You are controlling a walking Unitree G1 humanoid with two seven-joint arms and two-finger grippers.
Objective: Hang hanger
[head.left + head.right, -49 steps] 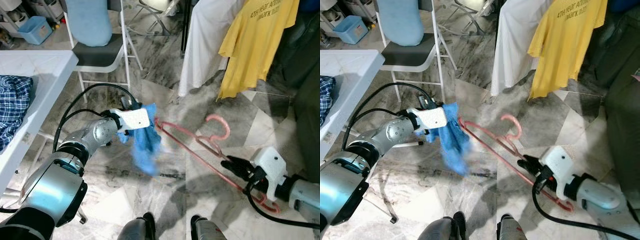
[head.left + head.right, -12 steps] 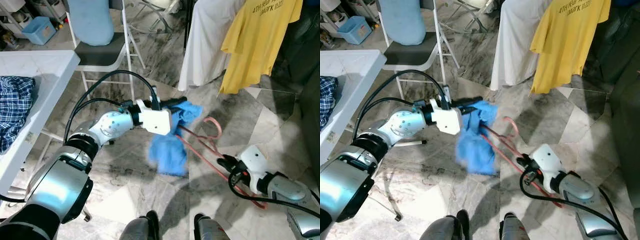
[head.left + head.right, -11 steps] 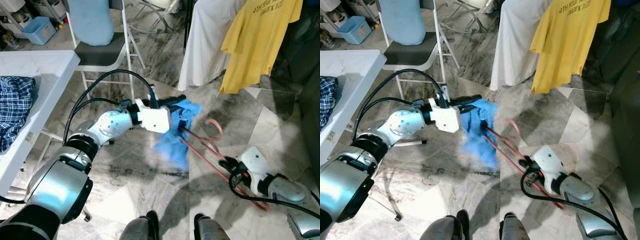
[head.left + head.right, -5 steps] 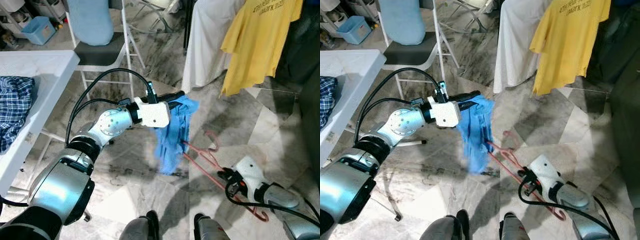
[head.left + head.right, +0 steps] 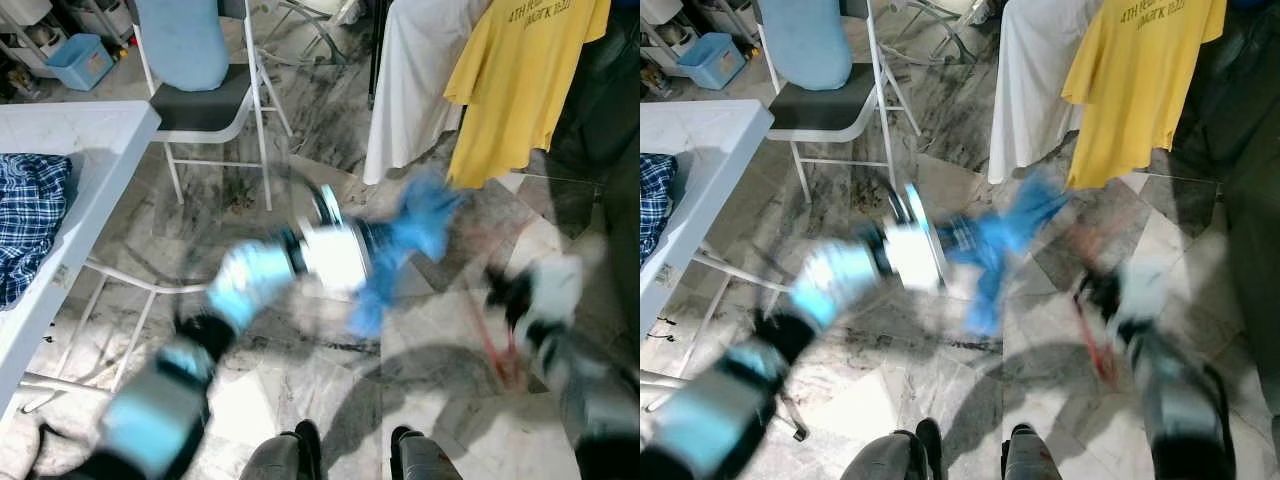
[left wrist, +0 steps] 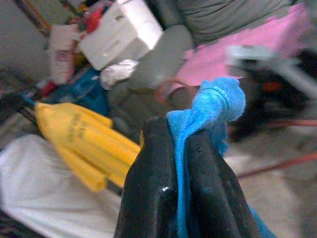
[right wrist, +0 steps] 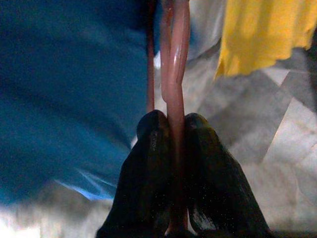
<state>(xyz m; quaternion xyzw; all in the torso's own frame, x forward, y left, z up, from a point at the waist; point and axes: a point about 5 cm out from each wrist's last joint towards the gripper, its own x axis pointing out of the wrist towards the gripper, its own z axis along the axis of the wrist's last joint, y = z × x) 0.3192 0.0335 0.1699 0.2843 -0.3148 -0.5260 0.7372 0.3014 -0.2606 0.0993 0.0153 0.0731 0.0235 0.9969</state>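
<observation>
Though both arms smear with blur in the head views, the wrist views are clear: the left hand [image 6: 178, 148] is clenched on a blue cloth [image 6: 218, 101], and the right hand [image 7: 171, 134] is clamped on the pink hanger [image 7: 174, 59]. Cloth and hanger are held above the marble floor [image 5: 300, 390], just below the hanging yellow shirt [image 5: 520, 70] and beside the white garment [image 5: 410, 80].

Marble floor [image 5: 300, 380], folding chair [image 5: 205, 105].
</observation>
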